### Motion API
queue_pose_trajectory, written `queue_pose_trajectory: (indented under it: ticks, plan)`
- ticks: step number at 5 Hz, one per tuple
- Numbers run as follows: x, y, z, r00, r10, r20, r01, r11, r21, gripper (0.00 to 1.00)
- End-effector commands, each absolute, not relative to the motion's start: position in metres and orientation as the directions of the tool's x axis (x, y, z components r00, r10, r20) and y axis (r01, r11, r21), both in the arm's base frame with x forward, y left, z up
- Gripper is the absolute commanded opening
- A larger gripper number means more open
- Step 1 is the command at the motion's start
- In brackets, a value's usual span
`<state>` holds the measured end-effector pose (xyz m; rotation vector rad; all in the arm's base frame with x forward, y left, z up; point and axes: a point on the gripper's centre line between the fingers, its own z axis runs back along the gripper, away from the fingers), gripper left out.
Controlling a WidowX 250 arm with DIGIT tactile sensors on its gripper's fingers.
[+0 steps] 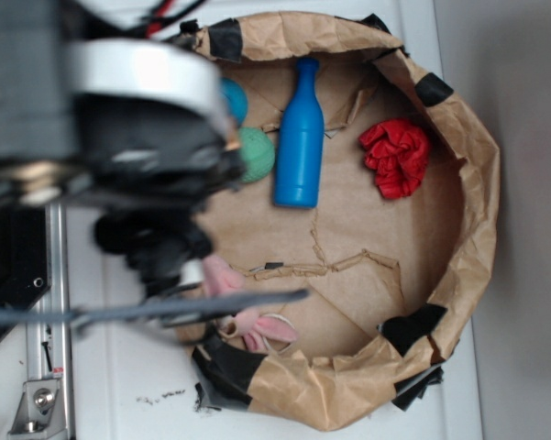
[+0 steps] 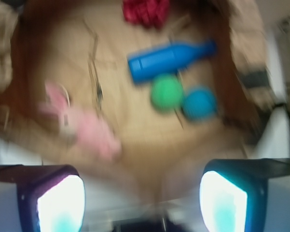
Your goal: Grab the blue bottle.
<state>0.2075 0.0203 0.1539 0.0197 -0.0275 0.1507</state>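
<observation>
The blue bottle (image 1: pixel 300 136) is seen as a bright blue, smooth plastic piece with a narrow neck widening into a cylindrical body. It is laid on its side on the floor of a brown paper basin (image 1: pixel 472 211) set on the white desk (image 1: pixel 128 385), ahead of the gripper (image 2: pixel 142 193) and slightly to its right in the wrist view. A green ball (image 2: pixel 166 93) is pressed against its body, with a teal ball (image 2: pixel 200 103) just beside that. A red crumpled cloth (image 2: pixel 145 10) lies beyond the bottle, and a pink soft toy (image 2: pixel 84 125) nearer, to the left. The gripper is held above the basin's near edge, pointed downward, its fingers (image 2: pixel 62 203) spread apart with nothing between them.
</observation>
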Motion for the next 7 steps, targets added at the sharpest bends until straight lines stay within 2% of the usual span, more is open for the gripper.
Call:
queue_pose_trajectory:
  ticks: [1, 2, 3, 4, 5, 6, 7]
  plan:
    - [0.252, 0.066, 0.096, 0.769, 0.623, 0.145, -0.609, 0.782, -0.132, 1.0]
    - [0.258, 0.059, 0.061, 0.604, 0.787, 0.126, -0.778, 0.616, -0.123, 1.0]
    - [0.268, 0.051, 0.042, 0.609, 0.786, 0.105, -0.776, 0.618, -0.127, 1.0]
    - [0.291, 0.052, 0.034, 0.679, 0.724, 0.122, -0.719, 0.69, -0.087, 1.0]
    - [0.3, 0.049, 0.038, 0.809, 0.588, 0.018, -0.588, 0.808, 0.016, 0.0]
    - [0.309, 0.038, 0.06, 0.925, 0.381, 0.012, -0.381, 0.924, 0.025, 0.0]
    - [0.309, 0.026, 0.099, 0.975, 0.206, 0.081, -0.21, 0.977, 0.04, 0.0]
